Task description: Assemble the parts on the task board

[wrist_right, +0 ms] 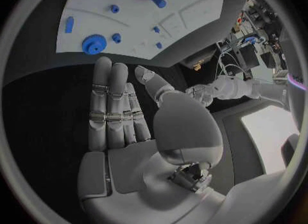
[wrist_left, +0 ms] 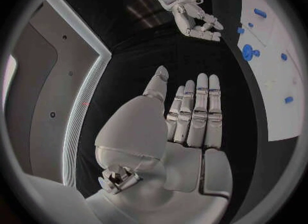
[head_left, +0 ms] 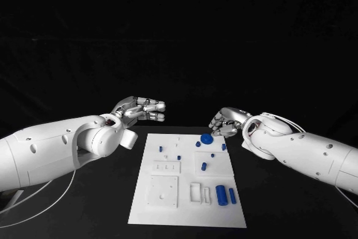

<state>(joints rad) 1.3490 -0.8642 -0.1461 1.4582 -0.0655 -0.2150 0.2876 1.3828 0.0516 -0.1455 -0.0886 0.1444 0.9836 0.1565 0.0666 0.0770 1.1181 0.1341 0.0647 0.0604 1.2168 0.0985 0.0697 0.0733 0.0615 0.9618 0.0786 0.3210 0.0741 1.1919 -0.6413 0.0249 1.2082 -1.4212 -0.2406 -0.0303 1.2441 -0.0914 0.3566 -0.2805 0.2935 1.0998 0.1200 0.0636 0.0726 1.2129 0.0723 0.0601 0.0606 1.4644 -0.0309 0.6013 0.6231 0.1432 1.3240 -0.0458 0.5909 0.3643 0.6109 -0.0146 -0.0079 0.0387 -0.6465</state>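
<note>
Both hands are released and hold nothing: the left hand hovers beyond the task board's far left corner, the right hand just beside its far right corner, fingers straight. Nearest it lies the blue gear, probably the first pick, though that is hard to judge; the cylinders wait at the near edge

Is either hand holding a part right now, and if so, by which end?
Nothing is held. The left hand and the right hand both show bare palms with fingers extended, off the task board. The blue gear lies on the board.
</note>
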